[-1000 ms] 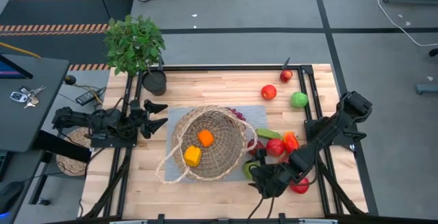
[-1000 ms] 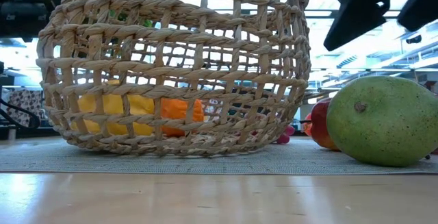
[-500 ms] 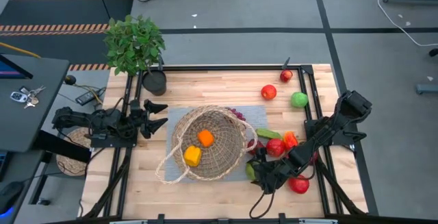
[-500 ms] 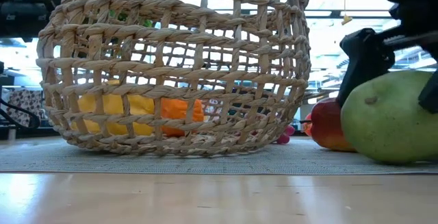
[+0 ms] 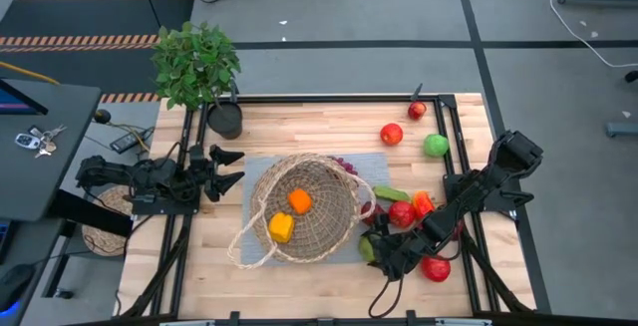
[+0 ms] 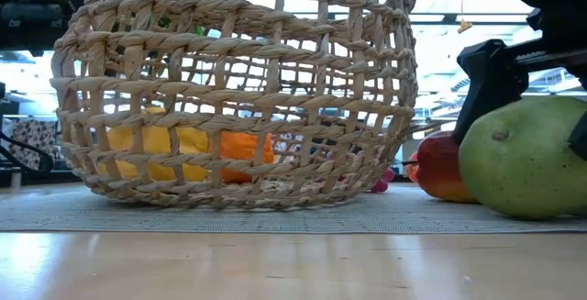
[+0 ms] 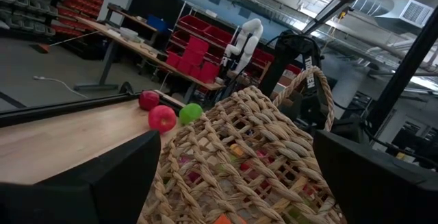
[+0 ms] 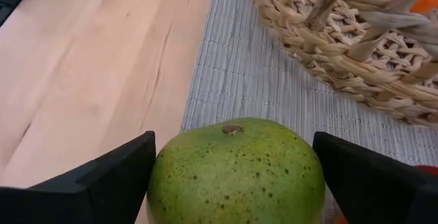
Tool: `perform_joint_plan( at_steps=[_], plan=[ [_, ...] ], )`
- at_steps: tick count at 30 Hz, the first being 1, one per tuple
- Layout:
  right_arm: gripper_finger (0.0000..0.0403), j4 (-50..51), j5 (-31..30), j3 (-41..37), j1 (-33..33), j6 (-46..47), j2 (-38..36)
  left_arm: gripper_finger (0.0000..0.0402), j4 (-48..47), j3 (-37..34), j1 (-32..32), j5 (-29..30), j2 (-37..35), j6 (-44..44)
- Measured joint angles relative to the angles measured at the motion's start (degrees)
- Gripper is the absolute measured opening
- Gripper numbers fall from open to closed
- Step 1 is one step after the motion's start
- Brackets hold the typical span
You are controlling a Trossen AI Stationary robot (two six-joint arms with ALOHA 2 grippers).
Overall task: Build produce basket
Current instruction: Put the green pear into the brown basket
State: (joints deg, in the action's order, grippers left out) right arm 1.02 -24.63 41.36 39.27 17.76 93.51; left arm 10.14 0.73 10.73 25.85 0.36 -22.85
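- The right tool point(image 5: 371, 253) has come down low over the green mango point(image 8: 236, 171). A second ago it hung up above the fruit; now one dark finger stands on each side of it.
- The tool is spread wide and is not pinching the mango yet. The fingers look very close to its sides, but I cannot tell if they touch.
- I think a squeeze comes next, and then a lift over to the basket point(image 5: 321, 181).
- The mango lies on the grey mat point(image 8: 270, 90), just beside the basket wall, with a red apple point(image 6: 441, 167) close behind it.
- The basket stands in the middle of the mat. A yellow fruit point(image 5: 281, 227) and an orange one point(image 5: 299, 200) are in it already.
- More fruit waits outside: two more red apples and a green apple point(image 5: 436, 146) far off near the corner, and a red one point(image 5: 435, 268) by the right arm.
- The left tool point(image 5: 227, 169) waits beside the basket, spread wide, holding nothing.
- The wooden surface point(image 5: 319, 122) has a black frame around it. A potted plant point(image 5: 197, 64) stands at one corner.
- The room is a big workshop with red bins and shelves.
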Motion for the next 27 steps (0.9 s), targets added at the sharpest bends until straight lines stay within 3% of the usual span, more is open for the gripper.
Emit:
perform_joint_plan(
  at_steps=[7, 15, 21, 27],
  plan=[
    [0.0365, -2.8, 0.1, -0.2, 0.0, -1.5, 0.1, 0.0389, 0.0, 0.0, 0.0, 0.0, 0.0, 0.0],
    [0.0362, 0.8, 0.0, 3.8, -0.1, -3.4, 0.3, 0.0389, 0.0, 0.0, 0.0, 0.0, 0.0, 0.0],
    [0.0362, 12.8, -0.5, 12.3, 0.0, -3.6, 0.2, 0.0389, 0.0, 0.0, 0.0, 0.0, 0.0, 0.0],
    [0.0362, 31.9, -1.3, 24.9, -0.2, -0.8, 0.2, 0.0389, 0.0, 0.0, 0.0, 0.0, 0.0, 0.0]
  ],
)
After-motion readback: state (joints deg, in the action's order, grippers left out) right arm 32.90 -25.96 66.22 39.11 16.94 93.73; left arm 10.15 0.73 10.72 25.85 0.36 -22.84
